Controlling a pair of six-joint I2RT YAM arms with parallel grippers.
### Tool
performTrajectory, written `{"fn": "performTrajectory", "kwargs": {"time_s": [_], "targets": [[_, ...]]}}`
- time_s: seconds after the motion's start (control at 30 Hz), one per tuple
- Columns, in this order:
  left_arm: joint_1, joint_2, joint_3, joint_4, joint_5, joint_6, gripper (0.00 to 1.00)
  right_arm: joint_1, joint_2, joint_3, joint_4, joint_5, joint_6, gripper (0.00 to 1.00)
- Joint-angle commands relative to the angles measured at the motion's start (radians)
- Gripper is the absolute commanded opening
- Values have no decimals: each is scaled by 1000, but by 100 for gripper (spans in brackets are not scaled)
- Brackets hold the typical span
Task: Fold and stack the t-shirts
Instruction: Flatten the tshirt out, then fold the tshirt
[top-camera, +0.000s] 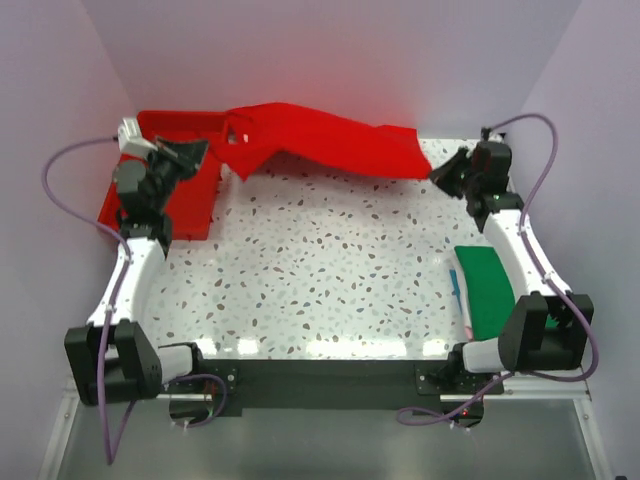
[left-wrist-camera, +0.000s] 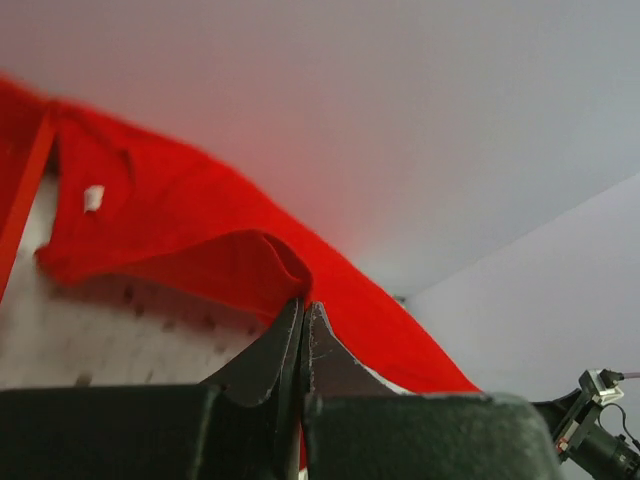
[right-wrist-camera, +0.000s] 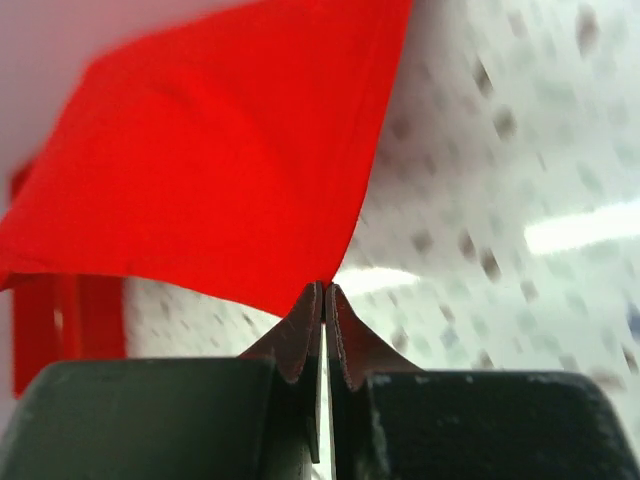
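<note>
Both jaws clenched on red t-shirt (top-camera: 330, 145), partly over tray (top-camera: 195, 215); green t-shirt (top-camera: 490, 285) seemingly folded.

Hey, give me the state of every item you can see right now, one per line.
red shirt: held up, stretched between both grippers.
green shirt: folded, lying flat.
left gripper: shut on red shirt.
right gripper: shut on red shirt.

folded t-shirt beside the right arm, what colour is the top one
Green. The folded t-shirt shows best in the top external view.
</note>
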Motion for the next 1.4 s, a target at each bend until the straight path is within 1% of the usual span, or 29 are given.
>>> {"fn": "performTrajectory", "kwargs": {"time_s": [0.0,0.03,0.07,0.1,0.13,0.17,0.2,0.23,0.3,0.33,0.4,0.47,0.53,0.63,0.7,0.73,0.77,0.83,0.87,0.9,0.93,0.97,1.0,1.03,1.07,1.17,1.2,1.23,1.37], "targets": [[0,-263,-244,-5,-44,-11,0,-2,-177,-181,-26,-14,15,0],[0,-308,-286,-63,-46,-5,0,-4,-202,-268,-39,-6,12,0],[2,-354,-323,-106,-55,15,0,-4,-220,-307,-57,-11,9,0],[2,-438,-382,-155,-73,23,0,-2,-260,-374,-98,-8,0,0],[2,-478,-412,-238,-76,30,0,-4,-279,-407,-114,0,-9,0],[2,-551,-435,-290,-81,53,0,-2,-298,-439,-147,9,-14,0],[2,-584,-471,-350,-93,59,0,-2,-320,-502,-161,9,-17,0],[0,-616,-496,-448,-96,61,0,-2,-363,-531,-174,9,-22,0],[0,-716,-553,-560,-109,73,0,-4,-409,-587,-227,23,-17,0],[2,-750,-571,-649,-113,73,0,-2,-455,-620,-252,29,-16,0],[0,-840,-604,-770,-132,81,0,-4,-498,-657,-324,42,-16,0],[-1,-917,-622,-826,-147,84,0,-4,-561,-670,-365,60,-17,0],[-3,-930,-636,-832,-144,82,0,-4,-592,-677,-389,80,-11,0],[-1,-868,-608,-802,-147,75,0,-4,-569,-648,-385,75,-6,0],[-1,-798,-572,-775,-167,81,0,-4,-511,-624,-375,80,-12,0],[-1,-769,-561,-733,-172,82,0,-2,-485,-596,-367,89,-13,0],[-3,-705,-553,-700,-170,76,0,-2,-462,-581,-352,95,-13,0],[-3,-625,-520,-614,-158,66,0,-4,-380,-532,-330,100,-5,0],[-9,-539,-491,-585,-156,61,0,-2,-353,-515,-311,101,3,0],[-15,-494,-474,-536,-165,59,0,-4,-292,-483,-301,106,6,0],[-26,-451,-455,-513,-173,59,0,-2,-265,-467,-289,104,10,0],[-54,-364,-408,-498,-197,61,0,-4,-232,-452,-271,101,20,0],[-70,-321,-380,-478,-210,66,0,-2,-175,-423,-260,98,23,0],[-105,-240,-351,-473,-225,73,0,-2,-141,-409,-254,92,27,0],[-113,-203,-296,-470,-263,76,0,-4,-116,-397,-234,91,33,0],[-174,-77,-208,-450,-308,78,0,-32,-20,-337,-211,83,43,0],[-180,-46,-188,-412,-313,78,0,-35,5,-326,-206,81,44,0],[-194,12,-168,-406,-314,76,0,-36,40,-317,-201,78,44,0],[-227,149,-44,-398,-323,82,0,-55,114,-279,-183,63,46,0]]}}
